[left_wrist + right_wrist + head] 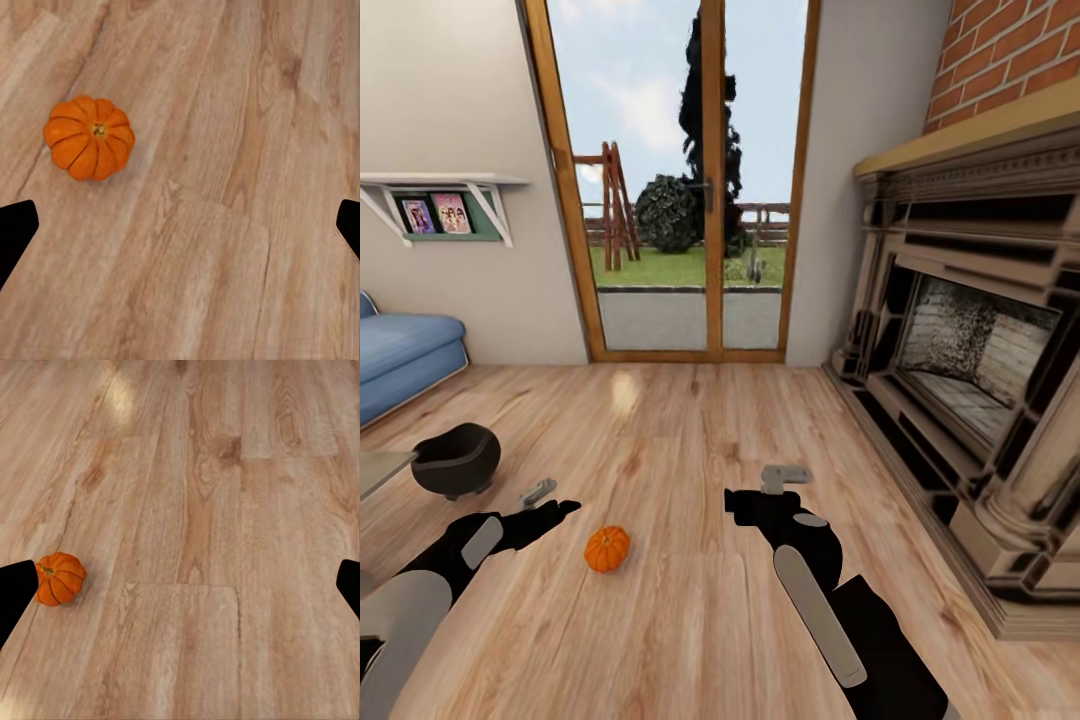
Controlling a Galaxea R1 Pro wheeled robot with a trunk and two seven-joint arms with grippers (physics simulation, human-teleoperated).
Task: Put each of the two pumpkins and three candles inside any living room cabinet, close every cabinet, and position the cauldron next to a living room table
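One small ribbed orange pumpkin (606,549) lies on the wooden floor between my two arms; the left wrist view has the pumpkin (88,137) off to one side, and the right wrist view catches the pumpkin (58,578) by one finger's edge. My left gripper (540,494) hovers open just left of it, nothing between its fingertips (15,232). My right gripper (786,477) is open and empty, further right. The black cauldron (455,458) stands on the floor at the left, beside the grey table corner (380,470). Candles and cabinet are out of view.
A large dark fireplace (970,370) under red brick lines the right side. A glass patio door (680,180) is straight ahead. A blue sofa (405,355) and a wall shelf (445,200) are at the left. Bare wooden floor (690,430) lies in between.
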